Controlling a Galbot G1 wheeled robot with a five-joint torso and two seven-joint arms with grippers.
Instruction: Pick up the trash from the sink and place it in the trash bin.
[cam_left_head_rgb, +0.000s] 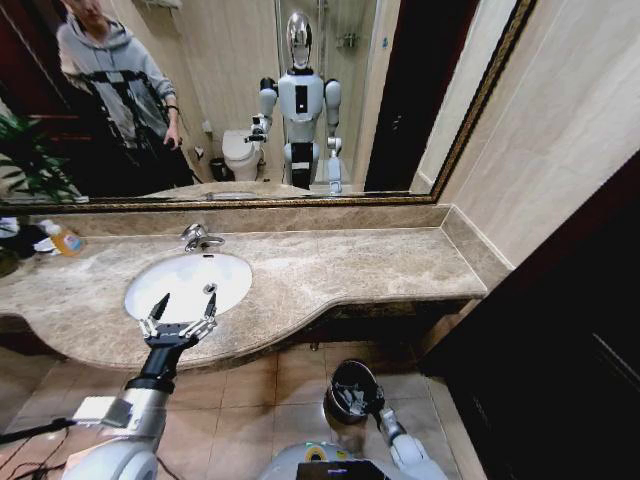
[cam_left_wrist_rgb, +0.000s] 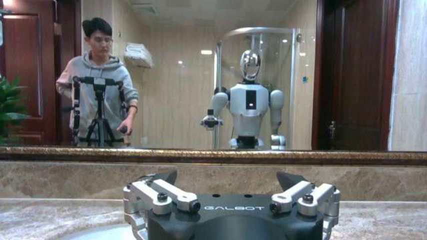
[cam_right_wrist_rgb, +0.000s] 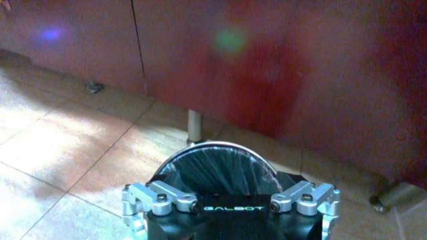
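1. Right gripper (cam_right_wrist_rgb: 230, 212), low over the floor tiles, lets go of the black trash bin (cam_left_head_rgb: 352, 385) at its rim.
2. Left gripper (cam_left_head_rgb: 178, 322) hovers spread wide and empty at the front edge of the sink (cam_left_head_rgb: 180, 282).

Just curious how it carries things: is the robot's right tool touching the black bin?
Touching. In the right wrist view the trash bin has its rim loosely between the right tool's open jaws, not clamped.

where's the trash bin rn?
Head view: trash bin sits low near the floor tiles, at the open right end effector, below the counter edge.
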